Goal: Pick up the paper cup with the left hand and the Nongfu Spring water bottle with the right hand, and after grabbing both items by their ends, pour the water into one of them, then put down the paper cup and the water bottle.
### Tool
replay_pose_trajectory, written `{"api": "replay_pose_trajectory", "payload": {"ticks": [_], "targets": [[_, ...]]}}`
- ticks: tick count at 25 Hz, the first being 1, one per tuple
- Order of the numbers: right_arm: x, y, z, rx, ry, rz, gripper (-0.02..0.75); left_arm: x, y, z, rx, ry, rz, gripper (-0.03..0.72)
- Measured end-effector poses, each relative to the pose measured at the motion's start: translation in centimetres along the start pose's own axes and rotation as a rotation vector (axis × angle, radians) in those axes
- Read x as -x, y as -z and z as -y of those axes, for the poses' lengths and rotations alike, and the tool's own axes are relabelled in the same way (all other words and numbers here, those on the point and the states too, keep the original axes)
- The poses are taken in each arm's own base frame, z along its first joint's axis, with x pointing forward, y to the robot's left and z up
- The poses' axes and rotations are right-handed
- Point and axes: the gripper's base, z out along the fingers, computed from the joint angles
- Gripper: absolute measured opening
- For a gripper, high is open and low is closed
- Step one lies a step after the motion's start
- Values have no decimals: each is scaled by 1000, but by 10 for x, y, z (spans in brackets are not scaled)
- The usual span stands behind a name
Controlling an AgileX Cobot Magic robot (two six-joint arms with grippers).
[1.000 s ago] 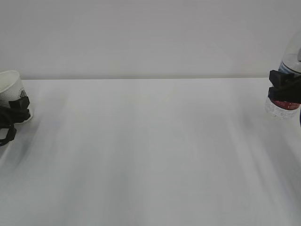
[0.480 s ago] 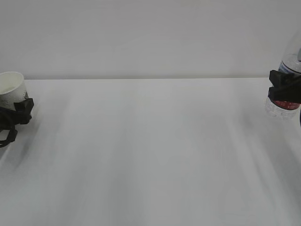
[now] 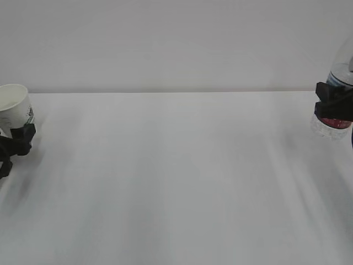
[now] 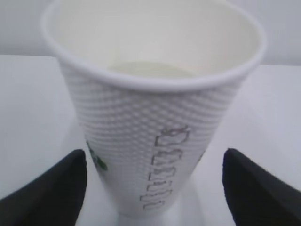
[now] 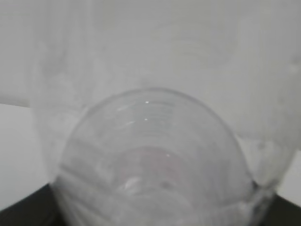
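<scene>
Left wrist view shows the paper cup point(image 4: 157, 113) standing upright on the bench point(image 4: 28, 103), directly between the left hand's point(image 4: 155, 188) fingers point(image 4: 56, 186) — they are spread wide with clear bench showing on either side of the cup, so nothing is gripped. A pale pool lies in the cup's bottom, probably the water point(image 4: 150, 70), which would explain why it sits set down and let go.

At the opposite edge, the right hand point(image 3: 333, 106) has its fingers clamped around the Nongfu Spring water bottle point(image 3: 337, 88), low on the body over the red label. The bottle leans slightly and its base looks off the bench, so it seems the bottle is yet to be put down.
</scene>
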Motion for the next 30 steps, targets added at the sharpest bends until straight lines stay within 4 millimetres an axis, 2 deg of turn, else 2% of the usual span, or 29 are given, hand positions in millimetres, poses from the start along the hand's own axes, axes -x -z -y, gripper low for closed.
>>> {"api": "replay_pose_trajectory", "payload": {"ticks": [9, 21, 25, 30], "targets": [[0, 0, 0, 0, 0, 0, 468, 18, 43, 8, -6, -5, 8, 666], [0, 0, 0, 0, -10, 0, 468, 59, 101, 28, -104, -78, 131, 655], [0, 0, 0, 0, -20, 0, 468, 68, 113, 32, -121, -89, 172, 650], [0, 0, 0, 0, -26, 0, 468, 76, 118, 34, -132, -71, 207, 644]]}}
